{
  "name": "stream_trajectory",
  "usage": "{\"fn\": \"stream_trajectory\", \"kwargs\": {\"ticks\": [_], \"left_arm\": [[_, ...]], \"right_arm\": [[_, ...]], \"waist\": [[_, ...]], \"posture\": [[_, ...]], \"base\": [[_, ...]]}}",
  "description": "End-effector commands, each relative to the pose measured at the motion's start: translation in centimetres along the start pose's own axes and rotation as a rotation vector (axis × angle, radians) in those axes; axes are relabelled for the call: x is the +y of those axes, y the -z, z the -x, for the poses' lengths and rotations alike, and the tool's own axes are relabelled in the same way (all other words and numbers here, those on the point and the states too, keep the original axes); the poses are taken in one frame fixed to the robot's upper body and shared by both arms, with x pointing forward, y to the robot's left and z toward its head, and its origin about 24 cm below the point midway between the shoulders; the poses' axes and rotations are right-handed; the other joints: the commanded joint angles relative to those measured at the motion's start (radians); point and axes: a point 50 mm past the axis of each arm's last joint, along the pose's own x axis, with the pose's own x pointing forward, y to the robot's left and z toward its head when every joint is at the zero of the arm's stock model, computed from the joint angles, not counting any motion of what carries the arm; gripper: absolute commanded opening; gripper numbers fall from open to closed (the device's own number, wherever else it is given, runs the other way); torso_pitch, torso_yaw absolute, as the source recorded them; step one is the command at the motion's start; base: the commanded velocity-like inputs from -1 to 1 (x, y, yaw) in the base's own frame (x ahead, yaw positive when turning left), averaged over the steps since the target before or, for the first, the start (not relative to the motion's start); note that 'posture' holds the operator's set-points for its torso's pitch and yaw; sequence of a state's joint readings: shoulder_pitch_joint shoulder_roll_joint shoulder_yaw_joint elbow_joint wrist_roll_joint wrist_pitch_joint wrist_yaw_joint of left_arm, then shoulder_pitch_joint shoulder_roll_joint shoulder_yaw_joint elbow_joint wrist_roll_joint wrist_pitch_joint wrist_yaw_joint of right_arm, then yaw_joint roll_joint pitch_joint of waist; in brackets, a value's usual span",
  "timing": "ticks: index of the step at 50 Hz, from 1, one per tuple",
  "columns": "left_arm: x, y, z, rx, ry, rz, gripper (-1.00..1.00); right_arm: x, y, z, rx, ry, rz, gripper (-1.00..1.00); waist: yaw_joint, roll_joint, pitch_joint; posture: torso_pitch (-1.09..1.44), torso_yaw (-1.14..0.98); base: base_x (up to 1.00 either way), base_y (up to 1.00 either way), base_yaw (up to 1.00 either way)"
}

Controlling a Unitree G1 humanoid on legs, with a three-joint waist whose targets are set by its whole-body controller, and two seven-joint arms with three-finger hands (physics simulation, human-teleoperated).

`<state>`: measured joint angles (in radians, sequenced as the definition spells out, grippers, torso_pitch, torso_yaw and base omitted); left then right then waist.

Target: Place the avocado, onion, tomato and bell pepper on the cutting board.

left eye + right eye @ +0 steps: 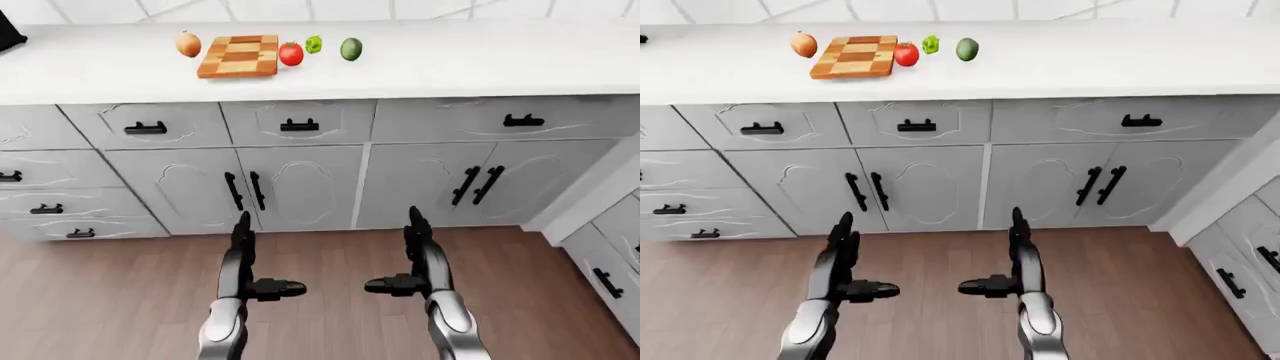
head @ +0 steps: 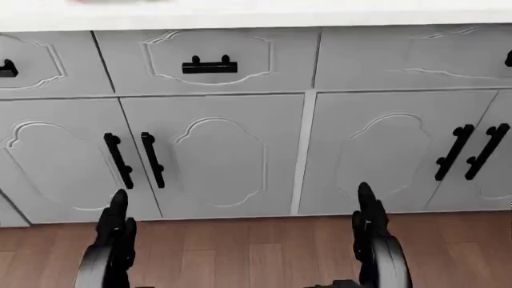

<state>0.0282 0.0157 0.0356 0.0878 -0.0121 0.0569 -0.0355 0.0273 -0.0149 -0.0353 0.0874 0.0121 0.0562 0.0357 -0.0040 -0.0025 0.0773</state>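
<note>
Fingers (image 1: 243, 229) of both hands spread, empty; no writing readable anywhere.

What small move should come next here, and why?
Probably a step toward the counter. Both the left hand and right hand hang open and empty over the floor, short of the cabinets, while the onion, tomato, bell pepper and avocado all lie beside the cutting board, not on it.

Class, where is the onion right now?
In the left-eye view, the onion sits on the white counter, upper left, just left of the cutting board.
</note>
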Motion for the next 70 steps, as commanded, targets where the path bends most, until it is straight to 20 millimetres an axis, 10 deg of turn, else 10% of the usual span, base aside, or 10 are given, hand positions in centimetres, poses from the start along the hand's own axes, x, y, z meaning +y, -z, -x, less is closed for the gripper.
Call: {"fn": "stream_trajectory", "kwargs": {"ticks": [1,3,5,20,34,45,52,55,56,70], "left_arm": [[-0.1,-6.2,-1.6,-0.183,-0.002,-0.019,1.0],[0.0,-7.7,-1.7,-0.198,-0.004,-0.036,1.0],[0.1,-9.1,-1.7,-0.212,0.0,-0.076,1.0],[1.9,-20.8,-2.2,-0.413,-0.058,-0.167,1.0],[3.7,-24.3,0.0,-0.476,-0.135,-0.203,1.0],[4.1,-25.2,0.8,-0.491,-0.147,-0.204,1.0],[4.1,-25.2,0.9,-0.495,-0.152,-0.208,1.0],[4.3,-25.2,1.1,-0.492,-0.16,-0.212,1.0],[4.3,-25.1,1.1,-0.492,-0.16,-0.214,1.0],[4.5,-24.7,1.4,-0.483,-0.174,-0.217,1.0]], "right_arm": [[0.1,-6.4,-1.5,-0.201,0.009,-0.013,1.0],[0.4,-8.1,-1.6,-0.227,-0.008,0.031,1.0],[0.2,-9.8,-1.7,-0.251,-0.006,0.048,1.0],[-1.0,-23.7,-1.5,-0.55,0.002,0.07,1.0],[-1.3,-25.3,-0.3,-0.595,-0.003,0.039,1.0],[-1.3,-25.5,-0.5,-0.604,0.003,0.03,1.0],[-1.3,-25.3,-0.1,-0.614,0.003,0.031,1.0],[-1.4,-25.2,-0.2,-0.609,0.005,0.023,1.0],[-1.5,-25.1,-0.2,-0.605,0.008,0.013,1.0],[-1.0,-25.2,-0.1,-0.615,-0.013,0.017,1.0]], "waist": [[-0.002,-0.008,-0.001],[0.007,-0.001,-0.07],[0.006,-0.007,-0.026],[0.01,-0.001,-0.089],[-0.001,0.048,-0.056],[-0.001,-0.051,-0.052],[-0.021,0.02,-0.041],[-0.018,0.135,-0.075],[-0.014,0.076,-0.053],[0.007,-0.034,-0.047]], "posture": [[0.0,0.0],[0.0,0.0],[0.0,0.0],[0.0,0.0],[0.0,0.0],[0.0,0.0],[0.0,0.0],[0.0,0.0],[0.0,0.0],[0.0,0.0]], "base": [[0.0,0.0,0.0],[0.0,0.0,0.0],[0.0,0.0,0.0],[0.0,0.0,0.0],[0.16,0.13,0.0],[0.29,0.26,0.0],[0.33,0.34,0.0],[0.38,0.33,0.0],[0.38,0.34,0.0],[0.44,0.33,0.0]]}}
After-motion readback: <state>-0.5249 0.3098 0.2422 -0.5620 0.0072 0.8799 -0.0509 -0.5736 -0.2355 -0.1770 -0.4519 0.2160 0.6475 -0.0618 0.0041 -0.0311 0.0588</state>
